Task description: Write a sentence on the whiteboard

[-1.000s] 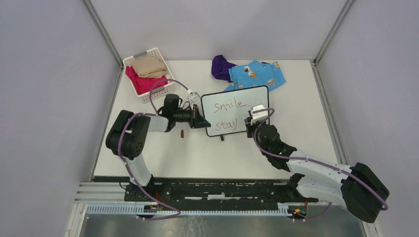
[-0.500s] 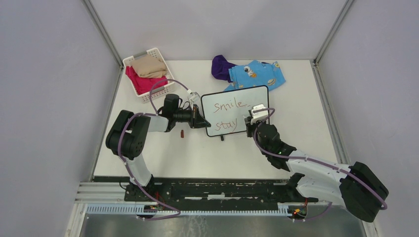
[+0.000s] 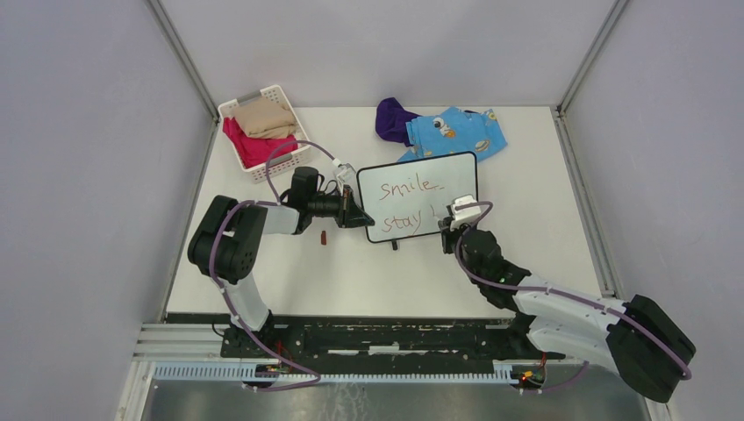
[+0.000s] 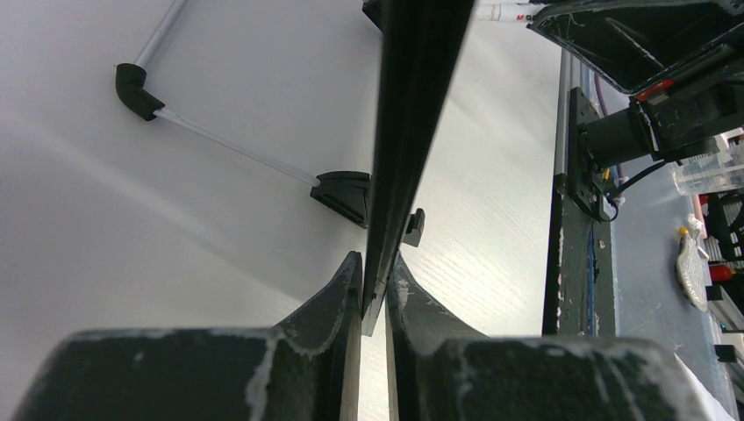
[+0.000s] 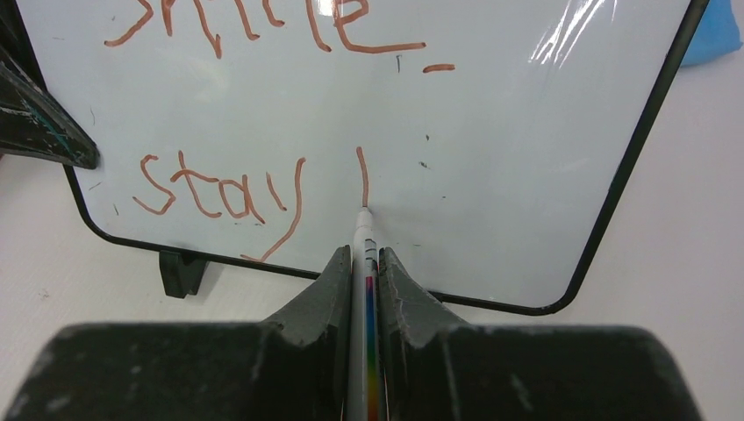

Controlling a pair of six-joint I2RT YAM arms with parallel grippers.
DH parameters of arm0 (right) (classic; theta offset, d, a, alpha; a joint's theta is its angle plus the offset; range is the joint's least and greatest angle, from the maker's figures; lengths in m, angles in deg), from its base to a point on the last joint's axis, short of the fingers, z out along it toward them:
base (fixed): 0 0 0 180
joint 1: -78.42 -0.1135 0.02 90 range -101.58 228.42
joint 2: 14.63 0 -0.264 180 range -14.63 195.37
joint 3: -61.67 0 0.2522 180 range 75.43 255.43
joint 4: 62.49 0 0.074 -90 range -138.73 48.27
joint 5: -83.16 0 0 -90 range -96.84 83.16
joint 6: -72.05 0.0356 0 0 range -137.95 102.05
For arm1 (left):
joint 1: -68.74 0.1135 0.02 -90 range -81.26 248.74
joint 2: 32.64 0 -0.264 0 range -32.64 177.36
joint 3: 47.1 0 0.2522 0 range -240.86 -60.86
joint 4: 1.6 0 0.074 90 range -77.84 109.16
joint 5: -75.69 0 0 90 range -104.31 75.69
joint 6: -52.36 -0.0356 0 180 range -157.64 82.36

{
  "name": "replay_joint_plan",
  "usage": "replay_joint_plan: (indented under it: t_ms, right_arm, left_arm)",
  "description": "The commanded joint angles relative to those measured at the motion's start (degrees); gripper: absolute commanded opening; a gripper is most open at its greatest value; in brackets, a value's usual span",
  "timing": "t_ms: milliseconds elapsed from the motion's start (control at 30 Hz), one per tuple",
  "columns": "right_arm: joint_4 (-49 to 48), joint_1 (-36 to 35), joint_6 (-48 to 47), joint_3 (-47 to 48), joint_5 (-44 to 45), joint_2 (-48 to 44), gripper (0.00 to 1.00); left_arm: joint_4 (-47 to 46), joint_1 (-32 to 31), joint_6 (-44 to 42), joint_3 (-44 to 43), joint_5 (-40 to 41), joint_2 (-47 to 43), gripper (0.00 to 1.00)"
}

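- White tabletop (image 3: 526, 263), boxed by pale grey walls, is carrying the work; a white slatted basket (image 3: 290, 163) of folded clothes is sitting at the far left, and a blue patterned cloth (image 3: 456, 132) is lying beyond the board.
- The small rectangular white whiteboard with a thin black frame (image 3: 456, 171) is resting mid-table between the two arms, its face turned up towards the overhead camera; how steeply it is leaning cannot be told.
- The left gripper (image 4: 375, 272) is pinching the board's left edge, fingers pressed onto both faces of the frame.
- The right gripper (image 5: 365, 259) is clamping a white marker with a rainbow stripe (image 5: 362, 230), whose tip is touching the board at the foot of a short vertical stroke.
- The reddish-brown handwritten sentence (image 3: 408, 186) is showing "smile" above "stay", so it is probably being continued.
- The board is looking light, thin and stiff, with a glossy, slippery face; on its small feet it is likely sliding or tipping under pen pressure.
- Holding it by the frame edge, clear of the smudge-prone ink, is seeming the safest grip.
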Motion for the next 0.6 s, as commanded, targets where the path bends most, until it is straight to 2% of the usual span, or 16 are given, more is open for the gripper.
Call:
replay_joint_plan:
  t_ms: [0,567]
  right_arm:
    - [-0.69,0.37,1.43,-1.69,-0.5,-1.37,0.0]
    - [1.55,0.34,2.23,-3.73,-1.31,-4.98,0.0]
  left_arm:
    - [3.89,-0.57,-3.62,-0.51,7.3,1.49,0.02]
    - [4.16,-0.92,-3.82,-0.51,7.33,1.48,0.02]
